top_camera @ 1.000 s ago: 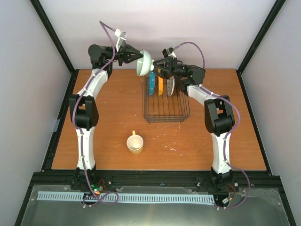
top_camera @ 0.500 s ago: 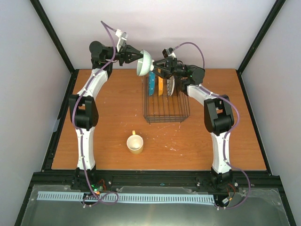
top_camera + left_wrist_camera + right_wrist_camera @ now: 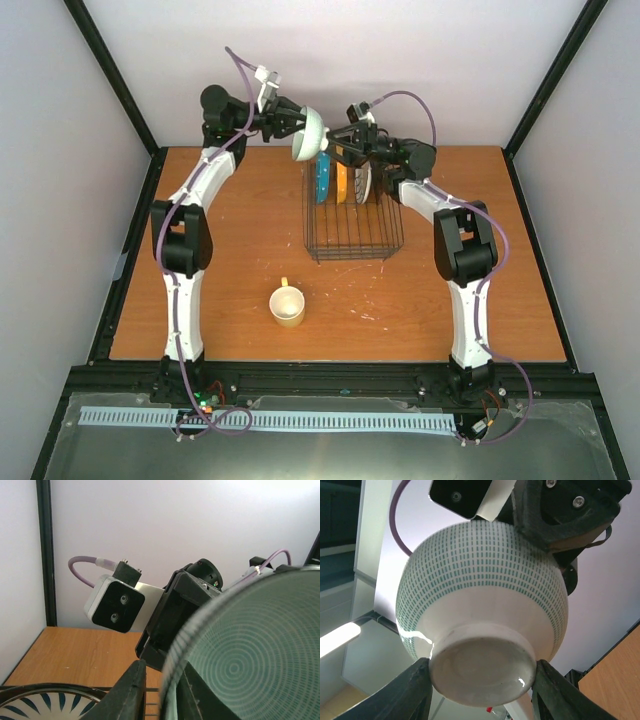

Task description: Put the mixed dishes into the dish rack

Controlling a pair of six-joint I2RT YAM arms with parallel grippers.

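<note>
Right wrist: mint-dashed white bowl (image 3: 482, 605)

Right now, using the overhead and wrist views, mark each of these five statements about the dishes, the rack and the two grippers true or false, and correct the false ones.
1. The mint-green bowl is up in the air between the left gripper and the right gripper. True.
2. The mug lies on its side inside the dish rack. False: it stands upright on the table, on the near side of the rack.
3. Plates stand on edge at the rack's far end. True.
4. The right gripper's fingers flank the bowl's foot. True.
5. The left gripper is down beside the mug. False: it is up at the bowl's rim.
</note>
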